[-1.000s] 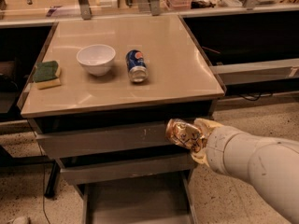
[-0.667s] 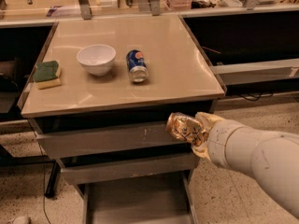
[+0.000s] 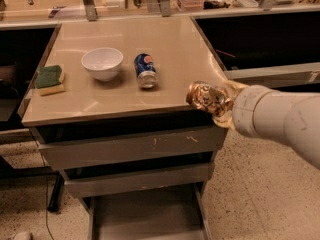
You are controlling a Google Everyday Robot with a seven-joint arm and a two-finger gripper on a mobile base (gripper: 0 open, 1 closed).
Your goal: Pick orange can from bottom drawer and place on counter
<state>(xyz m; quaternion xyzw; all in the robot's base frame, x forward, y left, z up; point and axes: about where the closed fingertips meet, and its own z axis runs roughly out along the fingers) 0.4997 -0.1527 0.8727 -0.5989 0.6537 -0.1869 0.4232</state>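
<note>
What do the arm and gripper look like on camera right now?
The arm is smooth, off-white and thick, built of rounded tubular shells with a seam near the wrist; no cables or markings show. The gripper, by a front corner of the counter, has pale yellowish fingers, partly hidden by the orange can.

End effector (image 3: pixel 217 105) beside glossy counter (image 3: pixel 175 49) grips shiny, wrinkled metal orange can (image 3: pixel 202 96).

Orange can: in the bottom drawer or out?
Out. The end effector holds the orange can aloft beside the counter's front right corner, above the bottom drawer.
</note>
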